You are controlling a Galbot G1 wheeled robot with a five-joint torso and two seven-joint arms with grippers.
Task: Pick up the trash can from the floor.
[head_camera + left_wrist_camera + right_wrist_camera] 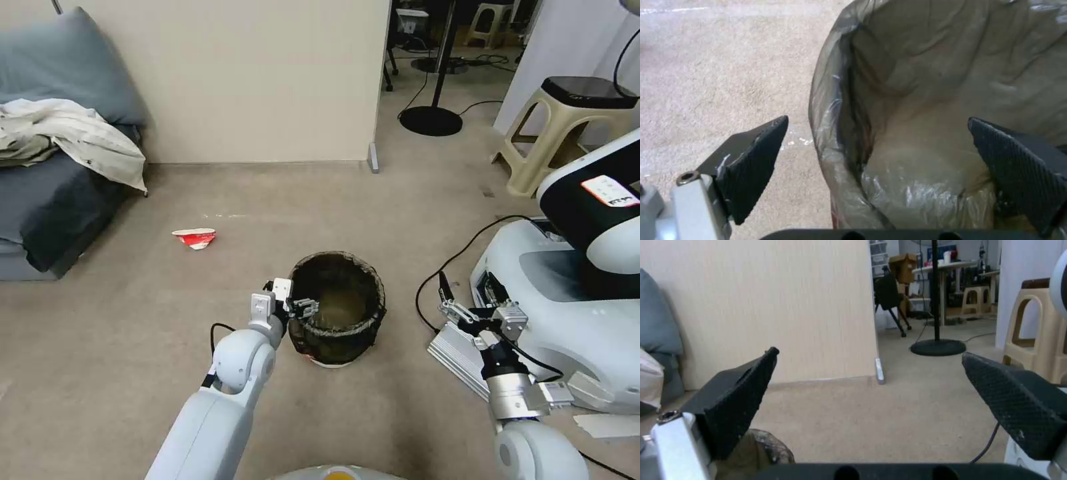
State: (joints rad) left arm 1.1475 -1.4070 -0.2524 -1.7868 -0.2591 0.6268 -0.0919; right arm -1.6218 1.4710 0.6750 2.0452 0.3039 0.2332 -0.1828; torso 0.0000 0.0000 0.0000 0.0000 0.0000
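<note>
straddling trash can (925,100) left rim, my left gripper (876,160) spread; right gripper (871,400) spread, idle. risk: slippery bag, can slides.

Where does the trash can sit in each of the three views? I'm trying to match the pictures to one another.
Head view: the trash can stands on the floor, centre, with the left gripper at its near-left rim.
Left wrist view: its bag-lined rim runs between the open fingers, one outside, one inside.
Right wrist view: a sliver of it at the lower edge, behind one finger.
Shared landmark: the dark bag folded over the rim.
</note>
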